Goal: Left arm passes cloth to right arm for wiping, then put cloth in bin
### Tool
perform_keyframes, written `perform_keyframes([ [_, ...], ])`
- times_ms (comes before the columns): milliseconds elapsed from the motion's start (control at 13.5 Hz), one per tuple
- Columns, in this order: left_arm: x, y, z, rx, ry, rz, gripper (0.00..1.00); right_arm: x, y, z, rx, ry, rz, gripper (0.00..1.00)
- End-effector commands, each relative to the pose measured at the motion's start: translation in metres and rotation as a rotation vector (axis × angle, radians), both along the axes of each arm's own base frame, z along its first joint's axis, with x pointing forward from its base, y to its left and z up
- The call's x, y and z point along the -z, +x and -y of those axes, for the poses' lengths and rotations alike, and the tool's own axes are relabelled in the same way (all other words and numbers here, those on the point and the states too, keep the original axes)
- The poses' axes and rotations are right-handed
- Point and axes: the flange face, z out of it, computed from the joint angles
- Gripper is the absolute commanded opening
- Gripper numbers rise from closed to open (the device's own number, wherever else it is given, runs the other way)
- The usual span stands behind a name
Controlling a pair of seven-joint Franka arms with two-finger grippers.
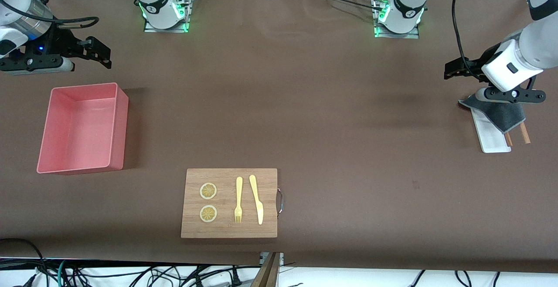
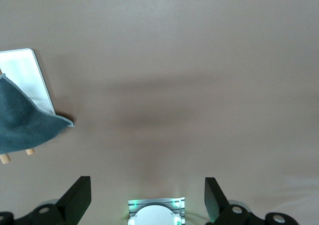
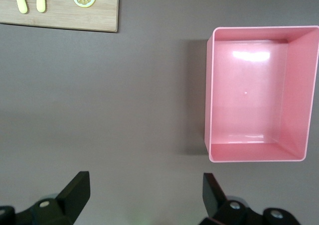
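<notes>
The dark grey cloth (image 1: 503, 114) lies at the left arm's end of the table, draped over one end of a narrow white tray (image 1: 493, 141). In the left wrist view the cloth (image 2: 22, 123) shows at the edge, with one corner on the brown table. My left gripper (image 1: 453, 70) hangs open over bare table beside the cloth, holding nothing (image 2: 148, 197). The pink bin (image 1: 121, 125) stands empty at the right arm's end. My right gripper (image 1: 99, 52) waits open above the table beside the bin (image 3: 208, 93), with nothing between its fingers (image 3: 144, 195).
A wooden board (image 1: 229, 230) nearer the front camera carries two lemon slices (image 1: 208, 191), a yellow fork (image 1: 238, 199) and a yellow knife (image 1: 256, 199). Two wooden chopsticks (image 1: 525, 134) stick out from under the cloth. The board's corner (image 3: 60, 18) shows in the right wrist view.
</notes>
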Motion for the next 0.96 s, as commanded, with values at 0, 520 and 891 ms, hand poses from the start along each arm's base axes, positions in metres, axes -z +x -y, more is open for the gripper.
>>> perform_keyframes([
  [0, 0.0, 0.006, -0.037, 0.079, -0.042, -0.011, 1.0, -0.003, 0.002, -0.001, 0.0, 0.001, -0.001, 1.0],
  [520, 0.023, -0.001, -0.201, 0.259, -0.113, 0.013, 1.0, 0.026, 0.019, 0.009, 0.01, -0.01, -0.062, 1.0],
  [891, 0.058, -0.038, -0.352, 0.442, -0.23, 0.138, 1.0, 0.028, 0.019, -0.005, -0.012, -0.015, -0.12, 1.0],
])
